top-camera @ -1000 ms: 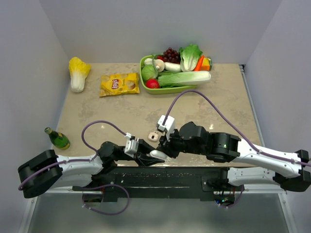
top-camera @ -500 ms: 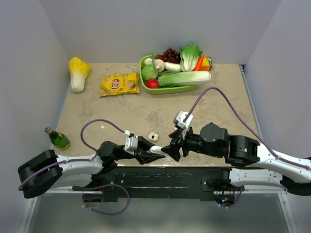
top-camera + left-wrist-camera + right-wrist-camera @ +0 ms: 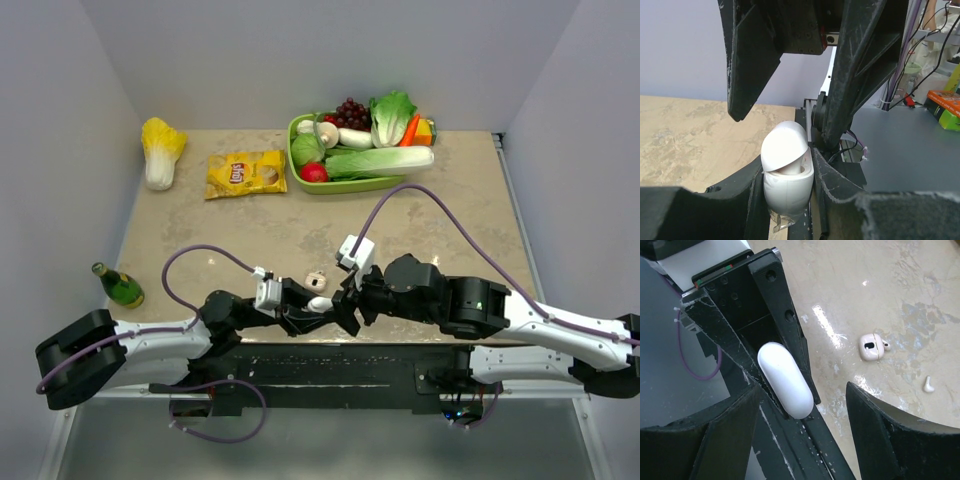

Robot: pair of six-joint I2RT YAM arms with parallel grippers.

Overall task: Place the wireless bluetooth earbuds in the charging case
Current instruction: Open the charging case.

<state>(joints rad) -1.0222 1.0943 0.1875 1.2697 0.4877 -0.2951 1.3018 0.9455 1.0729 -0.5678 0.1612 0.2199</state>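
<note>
Now, with the smooth white pebble-shaped plastic charging case (image 3: pixel 787 165) clamped upright between the fingers of the left end effector (image 3: pixel 308 308) at the near edge of the tan stone-patterned bench (image 3: pixel 250 230), lid ajar and tilted over the body. Right end effector (image 3: pixel 348 305) spread wide and empty, black fingers straddling the case from above without visibly touching it. Likely trouble from here: closing on the lid off-centre and snapping it shut, or levering the slick shell out of the left grip and dropping it past the bench edge. Also hard to fetch cleanly: one tiny white stemmed earbud (image 3: pixel 928 385) lying loose on the bench, well apart from the case, near a small cream rounded piece (image 3: pixel 871 347) with a dark slot, identity unclear; easy to flick away with fingers so much larger. As for writing: round red logo on the yellow crisp bag (image 3: pixel 245 173), probably Lay's, lettering too small to confirm; nothing legible on the green bottle (image 3: pixel 120 287) or on the case.
</note>
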